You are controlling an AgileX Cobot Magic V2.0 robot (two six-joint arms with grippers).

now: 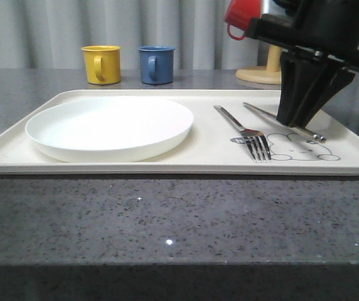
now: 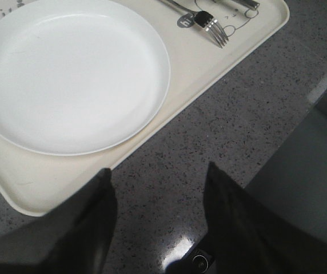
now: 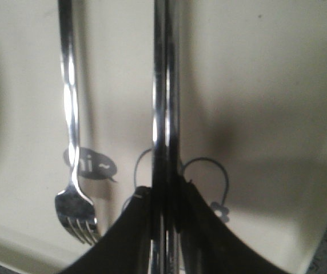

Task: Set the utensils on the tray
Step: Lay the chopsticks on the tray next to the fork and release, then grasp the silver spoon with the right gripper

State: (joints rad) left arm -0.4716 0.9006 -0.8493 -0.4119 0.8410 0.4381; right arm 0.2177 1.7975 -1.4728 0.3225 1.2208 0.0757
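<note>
The cream tray (image 1: 167,164) lies across the table with a fork (image 1: 245,133) on its right half. Just right of the fork is a pair of long straight steel chopsticks (image 1: 309,132), resting low on the tray. My right gripper (image 1: 291,120) is shut on that pair. In the right wrist view the pair (image 3: 163,85) runs out from between the closed fingers of the right gripper (image 3: 164,191), parallel to the fork (image 3: 69,114), over the tray (image 3: 255,85). My left gripper (image 2: 158,171) is open and empty above the bare counter, beside the tray (image 2: 43,188) and its near rim.
A round white plate (image 1: 110,125) fills the tray's left half, also the plate (image 2: 66,74) in the left wrist view. Behind the tray stand a yellow mug (image 1: 101,64) and a blue mug (image 1: 156,64). A red mug (image 1: 242,15) hangs on a wooden stand (image 1: 261,74) at the back right.
</note>
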